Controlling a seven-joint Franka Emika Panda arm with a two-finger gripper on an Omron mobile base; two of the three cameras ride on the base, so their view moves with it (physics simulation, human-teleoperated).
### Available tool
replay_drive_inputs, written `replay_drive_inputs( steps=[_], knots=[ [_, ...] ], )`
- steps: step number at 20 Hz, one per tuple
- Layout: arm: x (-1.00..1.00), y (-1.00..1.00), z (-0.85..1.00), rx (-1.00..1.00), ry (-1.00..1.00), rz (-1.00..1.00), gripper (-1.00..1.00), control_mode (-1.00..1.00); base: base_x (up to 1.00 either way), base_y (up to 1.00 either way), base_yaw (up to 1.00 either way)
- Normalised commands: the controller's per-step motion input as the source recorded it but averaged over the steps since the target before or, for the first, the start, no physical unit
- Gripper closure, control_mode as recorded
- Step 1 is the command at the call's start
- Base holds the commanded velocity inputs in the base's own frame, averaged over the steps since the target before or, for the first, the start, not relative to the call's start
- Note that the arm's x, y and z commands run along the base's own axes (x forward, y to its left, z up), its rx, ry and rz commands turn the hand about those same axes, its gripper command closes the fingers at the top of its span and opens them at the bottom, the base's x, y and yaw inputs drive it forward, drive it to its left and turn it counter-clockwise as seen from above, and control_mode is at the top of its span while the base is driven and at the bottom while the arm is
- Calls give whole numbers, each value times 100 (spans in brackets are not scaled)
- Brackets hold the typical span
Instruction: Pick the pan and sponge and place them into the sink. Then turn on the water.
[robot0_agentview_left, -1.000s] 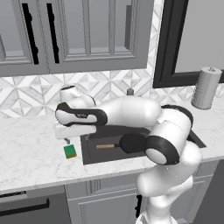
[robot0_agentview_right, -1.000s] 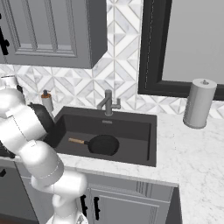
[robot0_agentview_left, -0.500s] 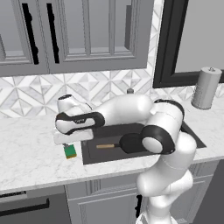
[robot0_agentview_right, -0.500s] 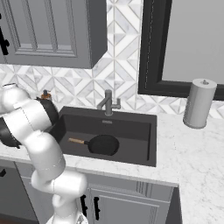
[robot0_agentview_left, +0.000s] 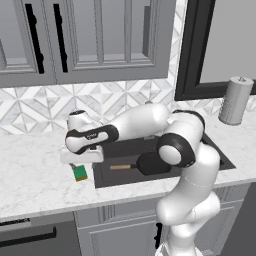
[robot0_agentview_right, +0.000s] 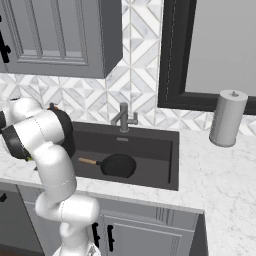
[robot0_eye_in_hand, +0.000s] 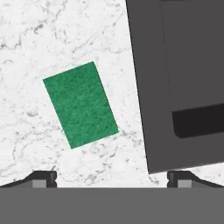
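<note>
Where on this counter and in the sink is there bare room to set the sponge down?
Bare marble lies around the small green sponge, left of the dark grey sink. In the basin, the floor right of the round black wooden-handled pan is free. More bare counter lies between the sink and the grey paper-towel roll. It is not crowded under the open claw.

Sponge (robot0_agentview_left: 79, 173) partly hidden under the gripper (robot0_agentview_left: 75, 165) in left base view; its yellow underside can't be seen in hand view. Sink (robot0_eye_in_hand: 183, 78) right of the gripper, cut off by frame edges. Pan (robot0_agentview_left: 150, 164) partly behind the arm.
</note>
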Motion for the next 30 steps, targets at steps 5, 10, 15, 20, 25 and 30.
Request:
replay_drive_inputs(
  steps=[5,10,15,20,25,30],
  knots=[
    [11,4,-25,0,0,0,-100,-100,0,0,0],
    [18,0,-4,0,0,1,-100,-100,0,0,0],
    [16,0,-11,0,0,2,-100,-100,0,0,0],
    [11,0,-18,0,0,3,-100,-100,0,0,0],
    [5,3,-19,0,-1,1,-100,-100,0,0,0],
    [0,9,-18,0,-6,0,-100,-100,0,0,0]
  ],
)
